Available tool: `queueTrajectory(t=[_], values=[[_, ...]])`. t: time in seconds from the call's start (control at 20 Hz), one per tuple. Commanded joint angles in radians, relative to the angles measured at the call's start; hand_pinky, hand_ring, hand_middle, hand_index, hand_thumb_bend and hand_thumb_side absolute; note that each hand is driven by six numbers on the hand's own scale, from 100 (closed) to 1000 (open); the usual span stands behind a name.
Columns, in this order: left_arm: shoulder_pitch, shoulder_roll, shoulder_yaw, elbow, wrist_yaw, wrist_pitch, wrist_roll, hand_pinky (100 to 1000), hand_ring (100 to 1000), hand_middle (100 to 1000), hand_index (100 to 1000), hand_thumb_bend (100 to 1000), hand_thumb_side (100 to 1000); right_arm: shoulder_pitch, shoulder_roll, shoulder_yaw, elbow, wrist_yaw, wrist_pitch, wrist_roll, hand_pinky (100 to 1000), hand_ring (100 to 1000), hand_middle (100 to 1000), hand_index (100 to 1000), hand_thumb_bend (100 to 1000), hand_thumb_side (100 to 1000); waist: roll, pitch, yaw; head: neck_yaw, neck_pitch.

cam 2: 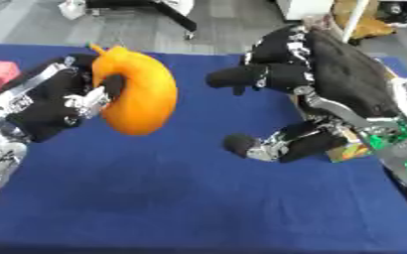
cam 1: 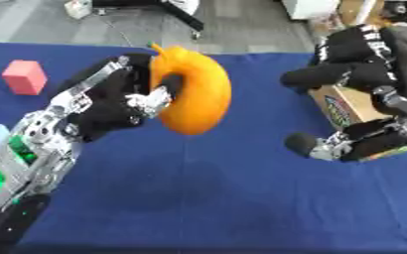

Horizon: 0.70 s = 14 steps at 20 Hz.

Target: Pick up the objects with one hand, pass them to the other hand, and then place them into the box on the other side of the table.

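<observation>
Left hand (cam 1: 111, 101) fingers curl round the orange toy (cam 1: 194, 89); right hand (cam 2: 303, 106) spread wide, pink block (cam 1: 25, 77) behind

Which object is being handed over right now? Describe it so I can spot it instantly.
Look over the blue table, at the left robot hand raised above it. Its fingers curl round an orange rounded toy, plump like a pear with a short stem. It is the only orange thing, unlike the small pink block lying far left.

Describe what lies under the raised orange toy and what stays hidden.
Under the orange toy, held up by the left hand, only blue cloth with a faint shadow shows. The right hand covers most of the box, hiding its inside.
</observation>
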Motion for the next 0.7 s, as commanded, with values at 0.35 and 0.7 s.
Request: queueTrajectory(t=[0.35,0.7], values=[[-0.055,0.065,-0.022,-0.017,0.066,0.016,-0.010,636,500,436,529,100,232,-0.032,-0.003,0.000,-0.021,-0.022,0.042,0.056,155,212,258,850,332,329,-0.010,-0.023,-0.002,0.004,0.005],[-0.066,0.075,-0.060,-0.017,0.110,0.047,0.041,634,489,438,530,100,264,-0.054,0.018,0.006,-0.021,-0.004,0.119,0.146,100,182,235,853,314,337,-0.008,-0.023,-0.004,0.002,0.005]])
